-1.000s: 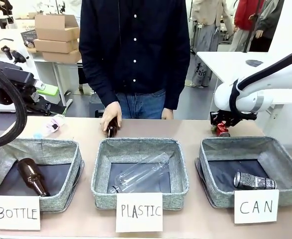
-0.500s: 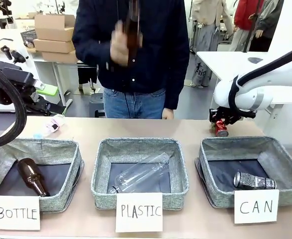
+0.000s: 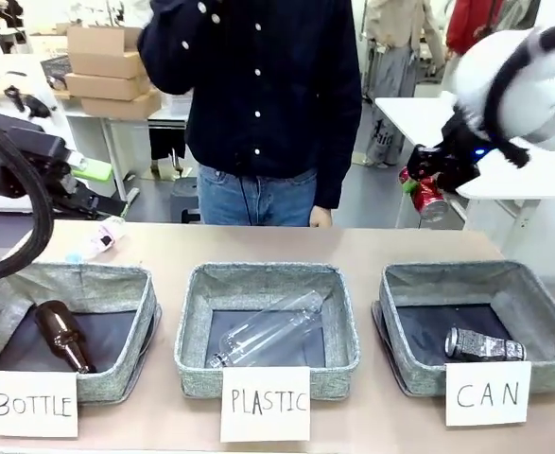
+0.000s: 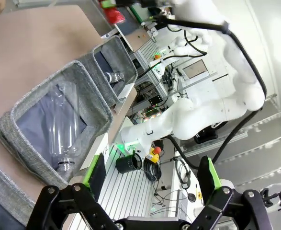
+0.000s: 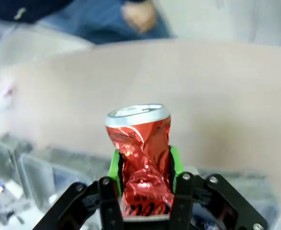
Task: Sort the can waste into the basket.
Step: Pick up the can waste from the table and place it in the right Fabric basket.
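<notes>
- Gripping anything, is the right gripper (image 3: pixel 426 187)?
- Yes. Its green pads (image 5: pixel 114 165) are pressing on both sides of the crumpled red can (image 5: pixel 142 148), with the jaws closed down to the can's width. It is hanging in the air near the table's (image 3: pixel 164 248) far right corner.
- And the basket (image 3: pixel 402 284)?
- It is sitting at the near right corner, behind the CAN card (image 3: pixel 487 392). The silver can (image 3: pixel 483 346) is lying on its side inside, toward the front right.
- What is the left gripper (image 4: pixel 151 175) doing?
- It is holding its jaws spread wide, and nothing is sitting between them.
</notes>
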Action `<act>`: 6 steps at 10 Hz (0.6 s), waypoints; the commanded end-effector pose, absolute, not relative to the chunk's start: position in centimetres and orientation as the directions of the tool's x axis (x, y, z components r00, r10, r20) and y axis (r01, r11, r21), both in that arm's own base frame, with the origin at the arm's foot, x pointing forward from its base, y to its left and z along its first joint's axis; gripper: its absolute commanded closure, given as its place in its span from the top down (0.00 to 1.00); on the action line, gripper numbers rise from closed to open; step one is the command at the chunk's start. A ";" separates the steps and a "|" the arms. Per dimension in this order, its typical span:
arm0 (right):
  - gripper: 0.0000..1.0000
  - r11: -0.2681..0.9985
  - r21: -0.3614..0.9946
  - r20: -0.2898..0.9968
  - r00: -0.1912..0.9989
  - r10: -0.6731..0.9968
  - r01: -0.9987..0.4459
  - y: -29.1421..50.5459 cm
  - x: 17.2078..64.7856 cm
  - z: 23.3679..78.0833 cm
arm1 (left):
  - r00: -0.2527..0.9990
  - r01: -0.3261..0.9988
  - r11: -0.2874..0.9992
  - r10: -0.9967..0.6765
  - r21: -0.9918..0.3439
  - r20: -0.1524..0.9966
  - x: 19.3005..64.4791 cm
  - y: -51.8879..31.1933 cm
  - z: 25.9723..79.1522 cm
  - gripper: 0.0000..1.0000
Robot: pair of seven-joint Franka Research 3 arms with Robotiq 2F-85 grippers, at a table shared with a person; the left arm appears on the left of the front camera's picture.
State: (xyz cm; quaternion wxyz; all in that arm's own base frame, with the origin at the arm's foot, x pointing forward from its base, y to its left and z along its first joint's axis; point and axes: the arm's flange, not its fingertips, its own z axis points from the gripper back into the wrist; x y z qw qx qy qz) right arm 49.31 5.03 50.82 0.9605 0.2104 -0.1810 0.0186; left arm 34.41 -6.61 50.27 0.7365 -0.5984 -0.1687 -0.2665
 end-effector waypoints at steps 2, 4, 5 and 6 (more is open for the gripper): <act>0.00 0.805 0.439 0.309 0.908 0.282 -0.399 1.0 40.5 51.8 | 0.793 0.605 0.138 -0.201 -0.785 0.576 34.4 -6.3 50.4 1.00; 0.00 0.681 0.439 0.336 0.810 0.481 -0.587 0.7 37.6 51.2 | 0.793 0.605 0.138 -0.201 -0.785 0.576 34.4 -6.3 50.4 1.00; 0.00 0.677 0.440 0.343 0.807 0.481 -0.590 0.7 37.4 51.1 | 0.793 0.605 0.138 -0.201 -0.785 0.576 34.4 -6.3 50.4 1.00; 0.00 0.665 0.448 0.350 0.801 0.485 -0.598 0.7 37.5 51.1 | 0.793 0.605 0.138 -0.201 -0.785 0.576 34.4 -6.3 50.4 1.00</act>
